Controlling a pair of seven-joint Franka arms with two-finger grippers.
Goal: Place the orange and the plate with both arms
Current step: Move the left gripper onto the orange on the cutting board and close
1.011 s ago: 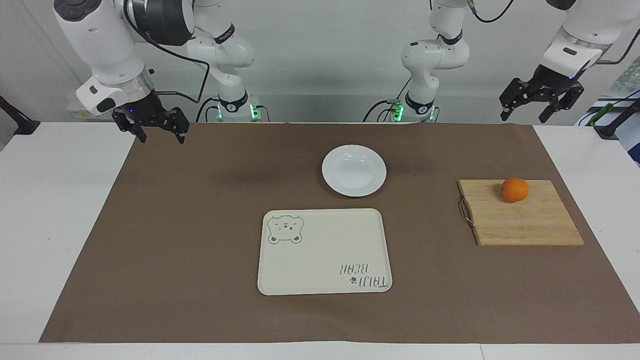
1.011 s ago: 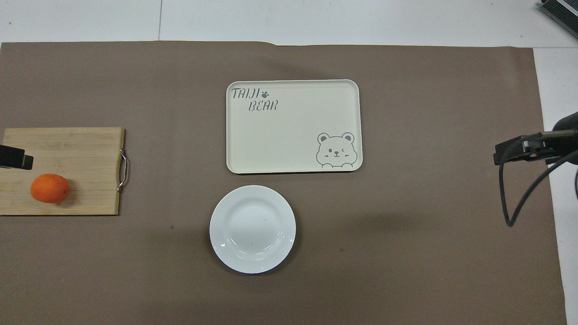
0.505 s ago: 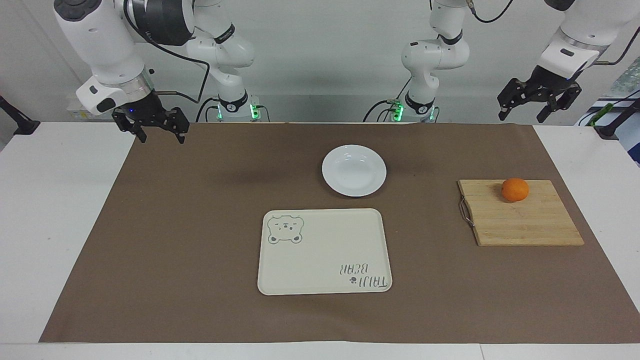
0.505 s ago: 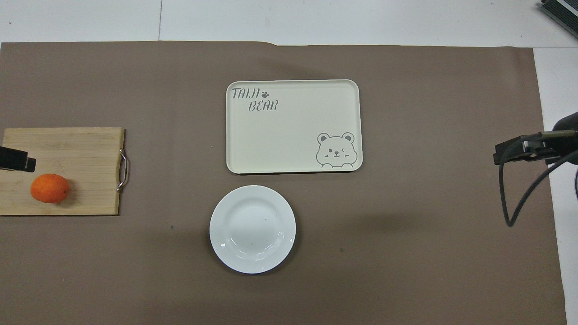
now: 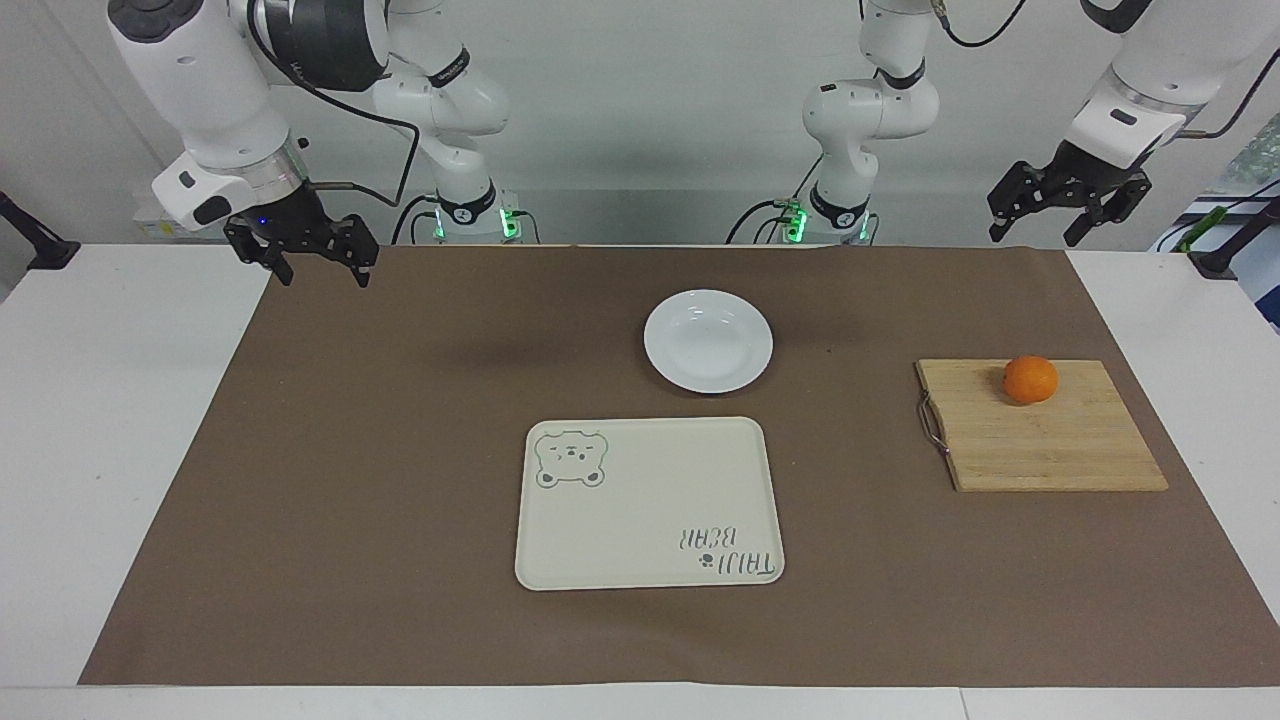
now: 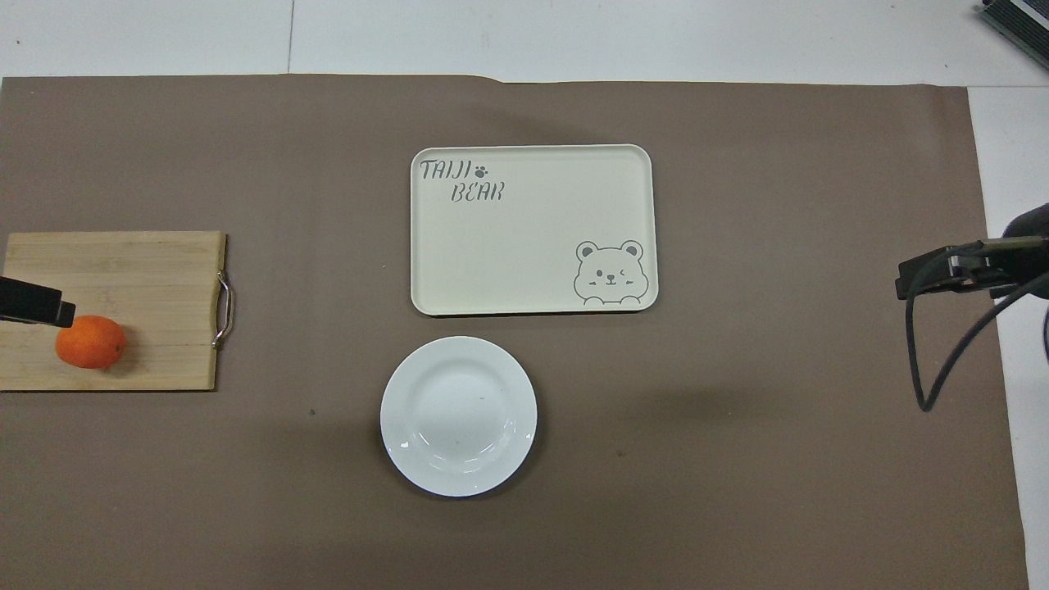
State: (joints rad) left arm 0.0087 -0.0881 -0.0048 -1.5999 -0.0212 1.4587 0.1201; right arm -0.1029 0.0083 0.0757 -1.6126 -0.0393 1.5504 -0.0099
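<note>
The orange [image 5: 1030,379] [image 6: 90,342] lies on a wooden cutting board [image 5: 1050,440] [image 6: 139,270] toward the left arm's end of the table. The white plate [image 5: 708,341] [image 6: 458,415] sits mid-table, nearer to the robots than the cream bear tray [image 5: 648,503] [image 6: 533,229]. My left gripper [image 5: 1040,228] hangs open and empty, high in the air above the mat at the left arm's end. Only its tip [image 6: 37,301] shows in the overhead view, beside the orange. My right gripper [image 5: 323,272] is open and empty, raised over the mat at the right arm's end, and waits.
A brown mat [image 5: 400,450] covers most of the white table. The cutting board has a metal handle [image 5: 931,424] on its side toward the plate. A cable [image 6: 942,344] hangs from the right arm.
My left gripper has drifted a little toward the middle of the table, and its tip now shows closer to the orange in the overhead view. The right arm has not moved.
</note>
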